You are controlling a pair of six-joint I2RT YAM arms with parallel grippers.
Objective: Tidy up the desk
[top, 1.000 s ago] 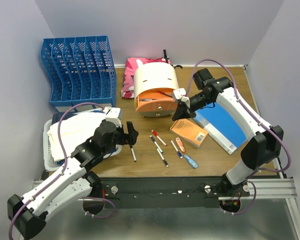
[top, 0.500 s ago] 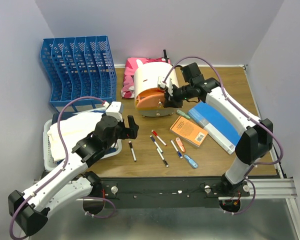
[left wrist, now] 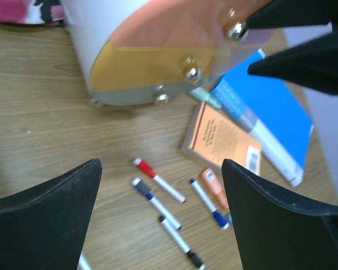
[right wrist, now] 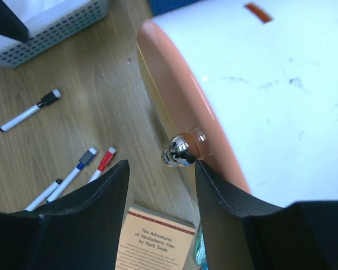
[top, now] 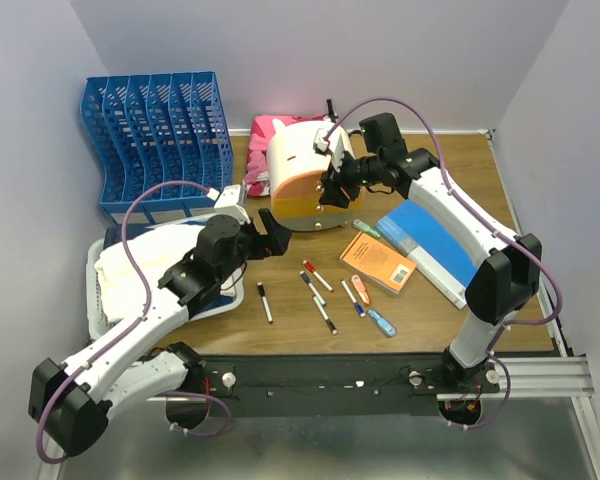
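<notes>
DESK-TIDYING RIG, MID-JOB: The desk (top: 430,320) spreads beneath both claws, wood-grain, w/ lavender walls on 3 sides. R claw (top: 332,188), fingers apart, is up against the orange end of an orange-and-white case (top: 300,170). A chrome knob (right wrist: 180,152) sits between its fingers but isn't pinched. L claw (top: 272,236), jaws wide apart and holding nothing, hangs just in front of the same case, w/ loose markers (top: 315,290) on the wood ahead of it.

Likely trouble: the case sits upright, but a nudge from R claw could slide it toward L claw or onto the markers. The blue binder (top: 435,245) and orange book (top: 378,263), just beside R claw on the near side, sit in that path too. The knob is small & shiny, so fingers closing off-centre would prob. slip off it.

Containers: the blue file rack (top: 155,140), back and to the left of L claw, shows nothing in its slots. The white basket (top: 93,290), under the L arm behind its claw, holds pale cloth (top: 130,265). The case is shut, so its contents can't be told.
</notes>
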